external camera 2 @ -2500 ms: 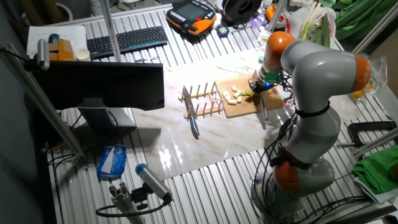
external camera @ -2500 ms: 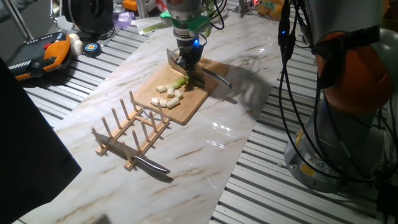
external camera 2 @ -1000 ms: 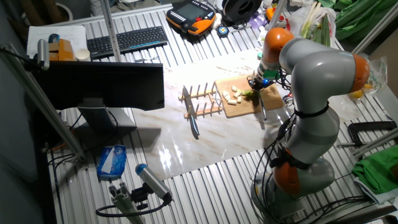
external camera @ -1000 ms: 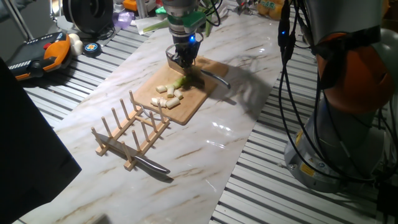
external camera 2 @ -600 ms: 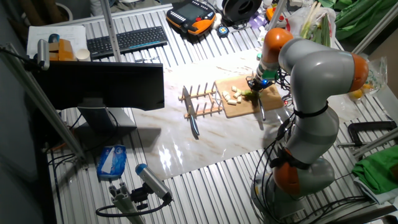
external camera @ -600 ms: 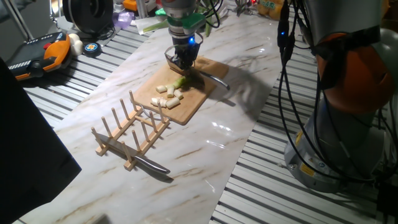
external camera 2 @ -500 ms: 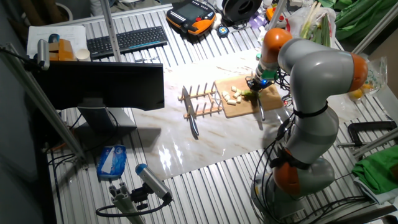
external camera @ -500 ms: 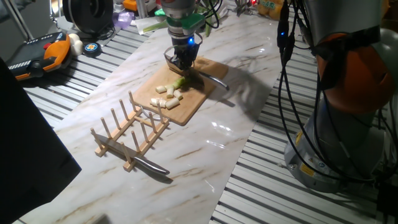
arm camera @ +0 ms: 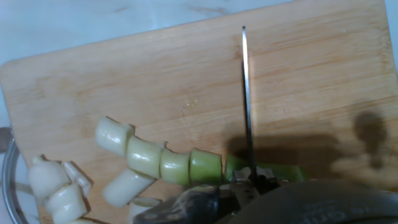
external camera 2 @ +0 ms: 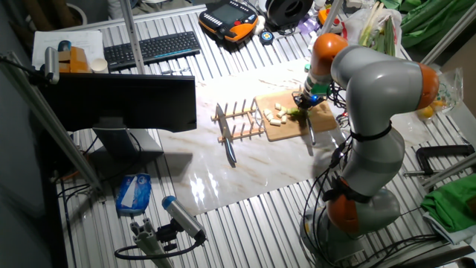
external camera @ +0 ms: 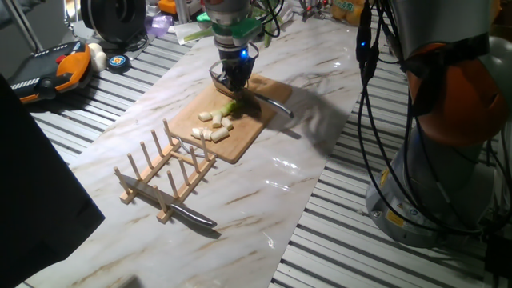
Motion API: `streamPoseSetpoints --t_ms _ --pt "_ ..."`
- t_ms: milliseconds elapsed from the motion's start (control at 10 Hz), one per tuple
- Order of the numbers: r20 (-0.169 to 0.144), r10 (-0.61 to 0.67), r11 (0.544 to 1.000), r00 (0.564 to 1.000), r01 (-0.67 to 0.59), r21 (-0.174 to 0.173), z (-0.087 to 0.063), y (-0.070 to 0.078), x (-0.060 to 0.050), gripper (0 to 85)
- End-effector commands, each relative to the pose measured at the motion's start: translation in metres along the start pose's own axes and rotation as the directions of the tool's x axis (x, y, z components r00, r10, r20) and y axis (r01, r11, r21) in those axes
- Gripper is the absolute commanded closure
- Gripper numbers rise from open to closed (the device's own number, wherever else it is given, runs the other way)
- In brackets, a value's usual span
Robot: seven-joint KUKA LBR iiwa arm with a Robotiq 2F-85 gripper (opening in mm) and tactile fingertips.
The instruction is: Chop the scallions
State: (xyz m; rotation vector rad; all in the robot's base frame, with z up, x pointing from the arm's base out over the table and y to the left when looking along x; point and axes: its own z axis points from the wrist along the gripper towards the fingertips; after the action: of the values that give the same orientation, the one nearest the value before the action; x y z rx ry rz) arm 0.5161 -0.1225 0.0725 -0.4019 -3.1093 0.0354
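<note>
Mostly chopped: white and pale-green scallions [arm camera: 163,167] pieces lie across the cutting board [arm camera: 311,87], short green stub left under the knife [arm camera: 247,99], jaws pinching knife.

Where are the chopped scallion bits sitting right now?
The cut pieces lie on the wooden board, on its side toward the peg rack. In the hand view they run in a row left of the knife blade.

Bright overhead light; glare on the marble table [external camera: 298,172]; hand view's bottom edge blurred.
</note>
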Motion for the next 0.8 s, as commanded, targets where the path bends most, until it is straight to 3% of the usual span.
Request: streamPoseSetpoints --t_ms 0,700 --pt "0.001 -0.001 1.0 1.0 0.001 0.003 -0.0031 -0.0031 -0.0007 84.3" --pt "-0.006 -0.004 1.0 1.0 0.004 0.001 -0.0112 -0.0026 -0.0047 84.3"
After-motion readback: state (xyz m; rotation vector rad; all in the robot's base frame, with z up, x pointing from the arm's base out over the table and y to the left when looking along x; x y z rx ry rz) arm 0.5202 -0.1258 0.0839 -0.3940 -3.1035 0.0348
